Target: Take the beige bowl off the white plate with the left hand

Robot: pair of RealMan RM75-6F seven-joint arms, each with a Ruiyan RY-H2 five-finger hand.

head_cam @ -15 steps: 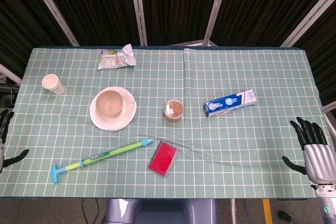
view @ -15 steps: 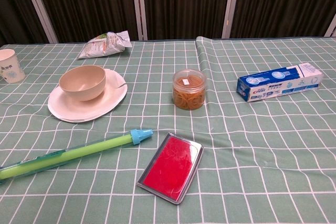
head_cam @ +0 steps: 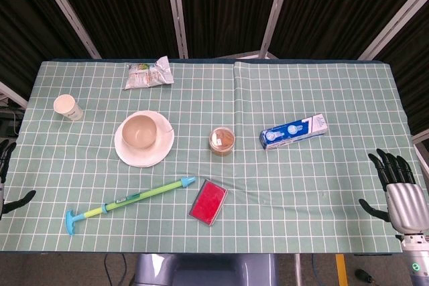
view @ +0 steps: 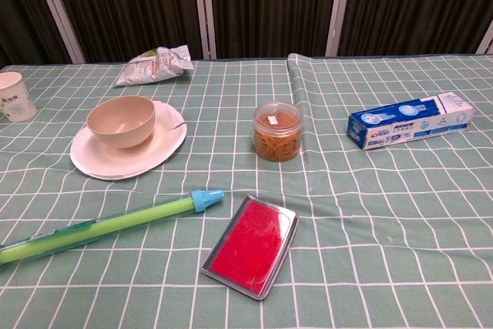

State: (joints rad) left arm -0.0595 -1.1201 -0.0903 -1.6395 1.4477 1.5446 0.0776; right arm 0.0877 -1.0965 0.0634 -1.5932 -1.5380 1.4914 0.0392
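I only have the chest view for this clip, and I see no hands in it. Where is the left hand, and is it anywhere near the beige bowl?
Observer: The head view shows the left hand at the left edge of the table, only partly in frame. It is well apart from the beige bowl, which sits on the white plate.
Operator: Is it holding anything?
Observer: Nothing shows in it; the fingers in frame are spread.
Operator: And the right hand?
Observer: The right hand is by the table's right edge, fingers apart, holding nothing.
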